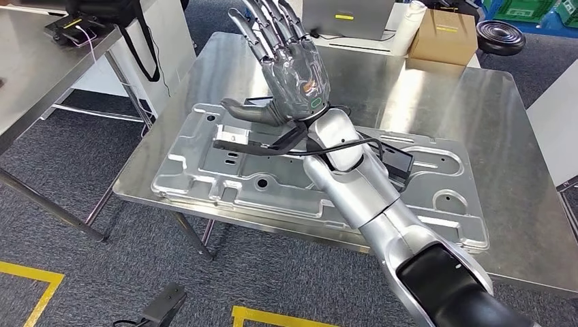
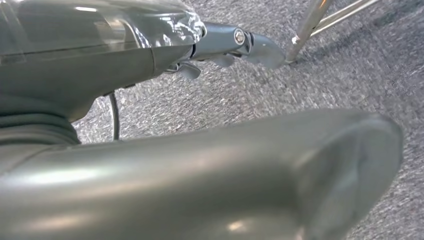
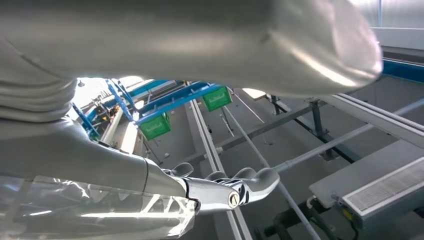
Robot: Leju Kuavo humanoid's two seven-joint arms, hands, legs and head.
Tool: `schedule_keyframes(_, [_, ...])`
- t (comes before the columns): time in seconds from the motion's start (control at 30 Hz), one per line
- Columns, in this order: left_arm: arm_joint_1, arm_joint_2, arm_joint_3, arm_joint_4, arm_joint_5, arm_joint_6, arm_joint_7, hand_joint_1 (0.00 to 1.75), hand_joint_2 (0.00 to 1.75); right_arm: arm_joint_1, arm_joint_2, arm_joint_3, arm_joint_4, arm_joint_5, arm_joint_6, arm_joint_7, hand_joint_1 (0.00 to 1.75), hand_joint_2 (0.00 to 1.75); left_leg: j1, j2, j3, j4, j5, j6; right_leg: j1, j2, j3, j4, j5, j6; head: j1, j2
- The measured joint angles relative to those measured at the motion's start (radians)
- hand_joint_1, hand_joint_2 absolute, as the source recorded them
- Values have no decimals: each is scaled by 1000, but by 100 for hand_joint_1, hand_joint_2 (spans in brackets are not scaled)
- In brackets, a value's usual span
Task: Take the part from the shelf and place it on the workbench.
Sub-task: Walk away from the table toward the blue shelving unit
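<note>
Sheet metal, pressed and ribbed: that is the part [image 1: 272, 170], a broad stamped panel lying flat on the steel bench [image 1: 436, 102], covering most of its near side. It is already down on the bench, so I judge the placing as good as done.

My right hand [image 1: 290, 68] is raised above the panel's far-left portion, released, fingers spread and pointing away, holding nothing and not touching the metal. My left hand [image 2: 220, 42] hangs low over grey carpet near a bench leg [image 2: 310, 25]; its fingers lie fairly straight and I see nothing in them.

As for handling, I would expect the panel to be stiff across its ribs yet apt to flex over its full length, fairly heavy for one hand, and slick on its bare surface. Its edges look thin and possibly sharp. A hold on the raised rim along a long side, near the middle, would balance it best; the punched holes offer little purchase.
</note>
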Motion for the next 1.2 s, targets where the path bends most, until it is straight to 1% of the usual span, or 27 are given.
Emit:
schedule_keyframes(0.03, [0,-1,0,0,-1,0,0,0,0,1,-1,1,-1,0,-1,0,0,0,7,2,2,-4,3,2,1,0,-19,40,-24,2,3,0])
schedule_keyframes(0.1, [0,-2,0,0,-2,0,0,0,0,7,-6,3,-1,-1,-2,0,0,0,12,5,2,-5,3,3,-3,-1,-80,165,-78,8,10,0])
schedule_keyframes(0.13, [0,-3,0,0,-2,-1,0,0,0,13,-9,3,-1,-1,-2,0,0,0,16,6,2,-5,3,2,-6,-1,-107,218,-91,12,12,0])
schedule_keyframes(0.17, [0,-3,-1,0,-2,-2,0,0,0,17,-12,4,-1,-1,-2,0,0,0,19,6,2,-4,3,0,-10,-1,-119,239,-87,16,14,0])
schedule_keyframes(0.2, [0,-4,-1,0,-2,-3,0,0,0,20,-14,5,-1,-1,-2,0,0,0,24,6,3,-4,2,-4,-14,-1,-114,220,-63,20,17,0])
schedule_keyframes(0.27, [0,-5,-1,0,-2,-3,0,0,0,21,-15,7,-1,-1,-2,-1,0,0,33,5,4,0,-2,-18,-23,-3,-62,98,10,29,22,0])
schedule_keyframes(0.3, [-1,-5,-1,0,-2,-3,0,0,0,21,-16,8,-1,-1,-1,-1,0,0,34,4,3,4,-5,-28,-24,-3,-34,38,33,32,26,0])
schedule_keyframes(0.33, [-1,-5,-1,0,-2,-3,0,0,0,22,-17,9,-1,-1,-1,-2,0,0,33,3,-1,6,-5,-38,-23,-3,-18,2,42,32,29,0])
schedule_keyframes(0.4, [-1,-5,-1,-1,-2,-3,0,0,0,27,-19,11,-2,-2,1,-6,0,0,30,1,-6,5,-1,-55,-17,-1,-13,-12,36,23,29,0])
schedule_keyframes(0.47, [-1,-7,-2,-1,-3,-4,0,0,0,31,-20,13,-5,-4,2,-10,0,0,31,3,-6,1,-1,-63,-19,-1,-17,-11,36,8,18,0])
schedule_keyframes(0.5, [-1,-8,-3,-1,-3,-4,0,0,0,31,-20,13,-7,-4,2,-11,0,0,31,5,-10,14,-13,-64,-20,-1,-17,-12,37,-2,12,0])
schedule_keyframes(0.53, [-2,-9,-3,-1,-3,-4,0,0,0,30,-19,13,-9,-5,2,-13,0,0,29,6,-23,50,-36,-63,-21,-2,-15,-13,39,-13,5,0])
schedule_keyframes(0.57, [-2,-9,-3,-1,-3,-4,0,0,0,30,-18,13,-10,-5,2,-14,0,0,26,7,-45,105,-67,-62,-20,-3,-15,-14,40,-21,-3,0])
schedule_keyframes(0.63, [-1,-9,-3,-1,-2,-5,2,0,0,33,-18,13,-11,-5,3,-15,0,0,16,7,-102,242,-127,-58,-14,-4,-17,-14,42,-33,-13,0])
schedule_keyframes(0.67, [-1,-9,-3,-1,-2,-6,2,0,0,35,-18,14,-11,-5,4,-16,0,0,12,7,-120,284,-139,-56,-11,-4,-18,-14,44,-36,-16,0])
schedule_keyframes(0.7, [-1,-9,-3,-1,-2,-8,3,0,0,37,-18,14,-11,-5,4,-16,0,0,9,7,-121,292,-133,-53,-8,-4,-19,-13,45,-38,-16,0])
schedule_keyframes(0.73, [-1,-9,-3,-1,-2,-9,3,0,0,37,-18,14,-11,-5,4,-16,0,0,7,7,-104,262,-111,-50,-7,-4,-20,-13,46,-38,-16,0])
schedule_keyframes(0.8, [-1,-9,-3,-2,-2,-10,3,0,0,37,-18,14,-11,-5,4,-16,0,0,6,7,-45,149,-53,-46,-6,-3,-20,-11,48,-37,-17,0])
schedule_keyframes(0.83, [-2,-9,-3,-2,-2,-10,3,0,0,36,-18,14,-11,-5,4,-16,0,0,5,7,-18,97,-35,-45,-4,-3,-21,-9,48,-34,-18,0])
schedule_keyframes(0.87, [-3,-9,-3,-2,-2,-10,3,0,0,35,-18,14,-12,-5,4,-16,0,0,5,6,-3,62,-28,-43,-2,-3,-25,-6,50,-31,-18,0])
schedule_keyframes(0.93, [-5,-9,-3,-3,-2,-10,3,0,0,33,-19,15,-15,-5,4,-16,0,0,1,2,3,32,-27,-34,2,-3,-32,-5,57,-22,-17,0])
schedule_keyframes(1.0, [-4,-9,-3,-3,-2,-11,3,0,0,33,-19,16,-17,-5,4,-17,0,0,0,-2,-5,31,-20,-22,2,-3,-36,-9,66,-12,-16,0])
schedule_keyframes(1.03, [-4,-10,-3,-3,-2,-11,3,0,0,34,-20,17,-17,-5,4,-17,0,0,1,-2,-8,30,-16,-15,1,-4,-38,-8,62,-8,-16,0])
schedule_keyframes(1.07, [-4,-10,-3,-4,-2,-11,3,0,0,34,-20,17,-17,-5,4,-17,0,0,3,-1,-12,29,-11,-8,1,-4,-44,8,46,-4,-14,0])
schedule_keyframes(1.1, [-4,-10,-3,-4,-2,-11,3,0,0,34,-20,17,-18,-6,4,-17,0,0,4,0,-16,28,-6,-1,1,-4,-57,42,18,-2,-10,0])
schedule_keyframes(1.17, [-4,-10,-3,-5,-2,-11,3,0,0,35,-20,18,-18,-7,4,-17,0,0,2,2,-25,29,1,7,1,-4,-99,162,-56,0,1,0])
schedule_keyframes(1.2, [-4,-10,-3,-5,-2,-11,3,0,0,37,-21,19,-18,-7,4,-17,0,0,1,2,-29,29,4,8,1,-4,-117,217,-80,0,4,0])
